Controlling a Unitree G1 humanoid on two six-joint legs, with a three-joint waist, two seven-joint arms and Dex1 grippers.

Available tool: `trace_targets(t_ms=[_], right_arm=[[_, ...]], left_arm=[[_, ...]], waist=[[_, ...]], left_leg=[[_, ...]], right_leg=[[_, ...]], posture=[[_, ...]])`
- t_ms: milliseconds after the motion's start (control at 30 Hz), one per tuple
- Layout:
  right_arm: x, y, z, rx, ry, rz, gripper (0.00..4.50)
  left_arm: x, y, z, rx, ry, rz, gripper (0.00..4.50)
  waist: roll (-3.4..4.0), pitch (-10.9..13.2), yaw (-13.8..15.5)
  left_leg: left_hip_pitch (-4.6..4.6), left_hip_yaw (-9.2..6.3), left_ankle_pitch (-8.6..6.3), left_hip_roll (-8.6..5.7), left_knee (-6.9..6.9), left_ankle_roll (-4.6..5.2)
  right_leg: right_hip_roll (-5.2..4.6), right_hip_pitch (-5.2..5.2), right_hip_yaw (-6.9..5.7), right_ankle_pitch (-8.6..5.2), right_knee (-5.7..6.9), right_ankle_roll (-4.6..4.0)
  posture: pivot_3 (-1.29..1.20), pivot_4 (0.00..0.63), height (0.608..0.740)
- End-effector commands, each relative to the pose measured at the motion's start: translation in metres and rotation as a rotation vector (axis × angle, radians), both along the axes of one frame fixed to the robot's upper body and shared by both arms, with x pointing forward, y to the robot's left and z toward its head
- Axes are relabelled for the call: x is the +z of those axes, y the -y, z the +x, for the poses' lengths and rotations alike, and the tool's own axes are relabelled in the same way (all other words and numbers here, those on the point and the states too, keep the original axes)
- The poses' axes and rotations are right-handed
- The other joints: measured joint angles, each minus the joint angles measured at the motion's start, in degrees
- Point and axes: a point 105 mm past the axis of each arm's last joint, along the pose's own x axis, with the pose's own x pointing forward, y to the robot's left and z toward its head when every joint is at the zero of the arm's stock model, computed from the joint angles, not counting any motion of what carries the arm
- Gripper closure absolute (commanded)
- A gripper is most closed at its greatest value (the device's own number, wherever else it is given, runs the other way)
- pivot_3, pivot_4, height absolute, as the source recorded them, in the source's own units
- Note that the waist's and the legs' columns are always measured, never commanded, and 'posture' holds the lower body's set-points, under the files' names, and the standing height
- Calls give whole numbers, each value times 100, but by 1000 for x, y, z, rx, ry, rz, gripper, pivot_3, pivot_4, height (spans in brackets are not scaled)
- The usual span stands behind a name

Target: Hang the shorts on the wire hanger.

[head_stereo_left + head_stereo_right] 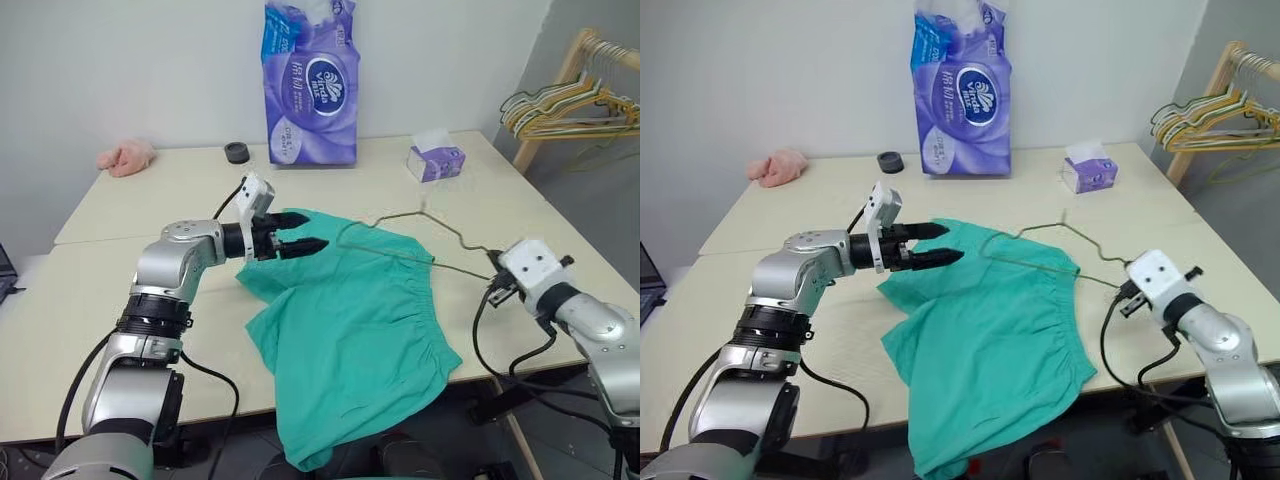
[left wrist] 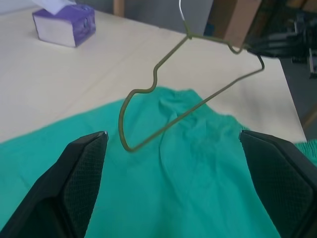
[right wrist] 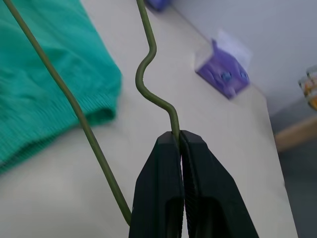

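1. Shorts [image 1: 345,330] lying spread on the table [image 1: 120,215], just below and beyond the left gripper [image 1: 305,231], lower part drooping over the near table edge; not yet threaded onto anything.
2. Wire hanger [image 1: 420,232] being pinched at one corner by the right gripper [image 3: 179,136], fingers pressed together on the wire, nothing else between them.
3. Reaching out from that grip toward the left gripper, hanger triangle sitting partly over the waistband end of the shorts; far corner held up in the air, well above the cloth.
4. Left gripper hovering with fingers [image 2: 81,163] spread wide and empty, pointing across at the hanger, teal cloth directly under the fingertips and the hanger's bent corner just ahead of them.
5. Judging progress: early. Hanger secured and brought to the garment, but no cloth draped over the bar and no leg passed through the triangle.
6. Remaining, as a judgement: taking hold of the hanger's far corner with the spread fingers, letting go of the wire on the right, feeding the cloth through or over the lower bar, then letting the shorts settle evenly.
7. Sitting well beyond both grippers and playing no part: purple tissue pack [image 1: 310,85], small tissue box [image 1: 437,160], pink cloth lump [image 1: 126,157], dark round object [image 1: 237,152], and the bunch of coloured hangers [image 1: 565,110] on a rack off past the right gripper.
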Motion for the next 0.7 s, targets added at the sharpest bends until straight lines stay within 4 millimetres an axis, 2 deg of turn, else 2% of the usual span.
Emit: trace_targets(t_ms=[33,233,533,700], right_arm=[[22,-16,-4,109,133,-91,4448],[29,-27,-7,208,234,-202,4448],[39,-33,-8,265,352,-262,4448],[43,-37,-8,279,377,-252,4448]], left_arm=[[10,-1,1,-43,57,51,0],[6,0,-1,-72,48,68,0],[-20,2,-44,-255,-126,117,0],[-31,1,-50,-268,-144,156,0]], waist=[[-2,2,27],[-4,3,21],[2,7,-21],[-1,10,-1]], left_leg=[[-1,-2,0,0,0,0],[-2,-4,-1,0,0,1],[1,-3,-1,1,0,1],[2,-5,0,1,6,1]], right_leg=[[-2,0,-3,0,0,0],[-3,-1,-4,0,1,-1],[0,-3,-2,13,10,-24],[-1,-1,-4,12,15,-23]], posture=[[-185,54,740],[-188,53,740],[-187,55,740],[-187,54,740]])
